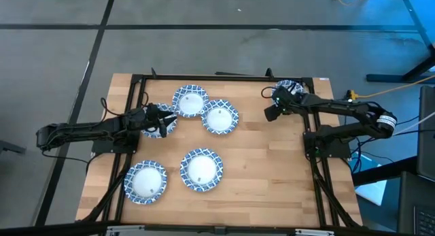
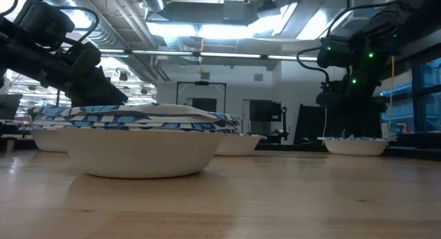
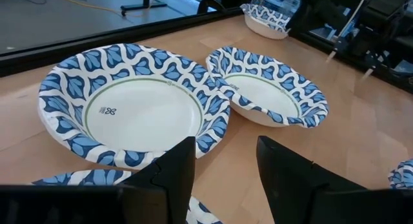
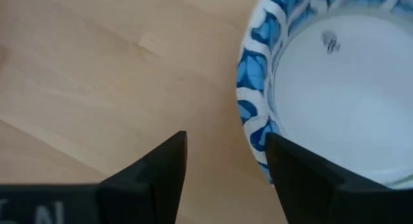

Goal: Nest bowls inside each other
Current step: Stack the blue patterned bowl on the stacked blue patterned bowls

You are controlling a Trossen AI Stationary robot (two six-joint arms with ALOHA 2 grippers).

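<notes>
While six patterned bowls sit spread over the counter, I hold both arms at the far half: the left hand hovers at the rim of the far-left bowl, and the right hand hangs beside the far-right bowl. Seen from the left wrist, that hand's fingers stand spread with only bare wood showing between them, the rim lying beneath; two more bowls, the far middle one and its neighbour, touch just ahead. Seen from the right wrist, its fingers are likewise spread and empty, one already over the blue rim. Two further bowls, the near-left and near-centre, wait at the front. To do this well, I judge each hand should straddle the rim squarely, one finger inside and one outside, pinch gently so the thin lip does not buckle, then lift level and centre the bowl over its neighbour before letting go.
</notes>
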